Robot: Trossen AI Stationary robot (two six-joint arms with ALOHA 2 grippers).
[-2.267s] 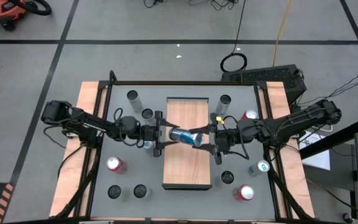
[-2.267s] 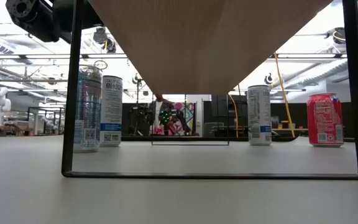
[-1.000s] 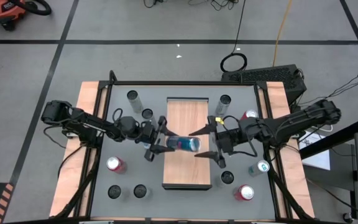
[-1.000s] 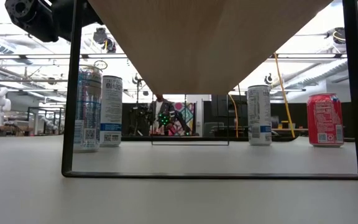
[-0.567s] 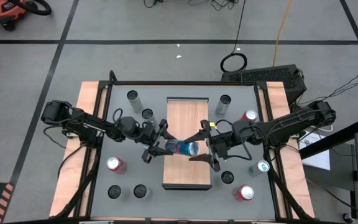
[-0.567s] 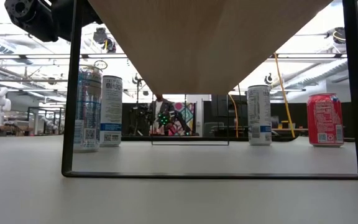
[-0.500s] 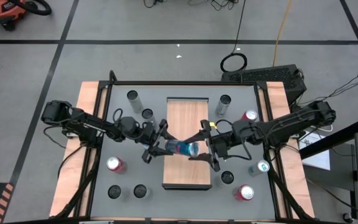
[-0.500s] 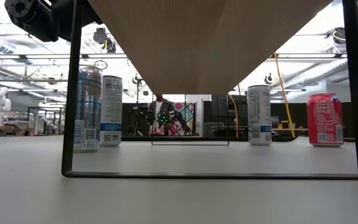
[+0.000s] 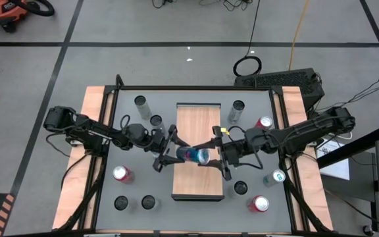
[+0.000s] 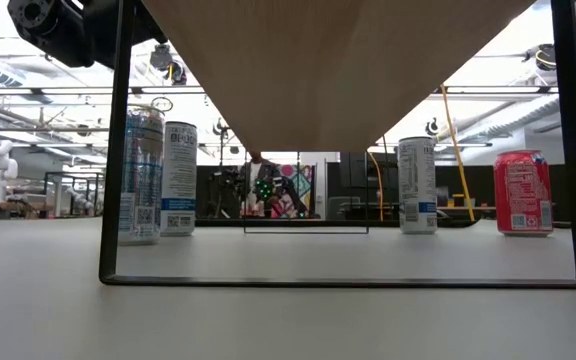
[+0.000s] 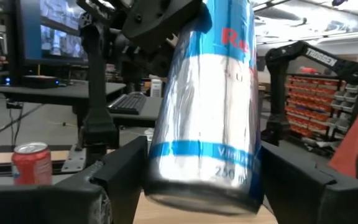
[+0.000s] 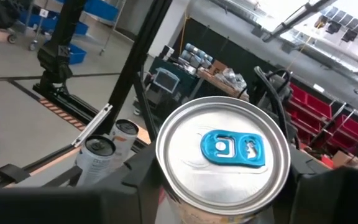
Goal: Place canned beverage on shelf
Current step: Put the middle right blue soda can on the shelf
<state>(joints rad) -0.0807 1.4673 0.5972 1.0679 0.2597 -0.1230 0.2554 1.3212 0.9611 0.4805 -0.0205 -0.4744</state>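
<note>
Can (image 9: 194, 155) lies sideways over shelf (image 9: 199, 181) centre. Left gripper (image 9: 170, 153) at 9 o'clock, fingers spread. Right gripper (image 9: 216, 157) at 3 o'clock, pinching its top end.

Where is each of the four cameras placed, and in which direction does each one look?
High view: above the table, looking straight down; both arms meet at the blue can over the shelf.
Low view: at table-top height, looking level under the shelf; one arm's joint shows at top.
Left wrist view: faces the can's side; own fingers flank it.
Right wrist view: faces the can's top.
All but the low view show this can.
</note>
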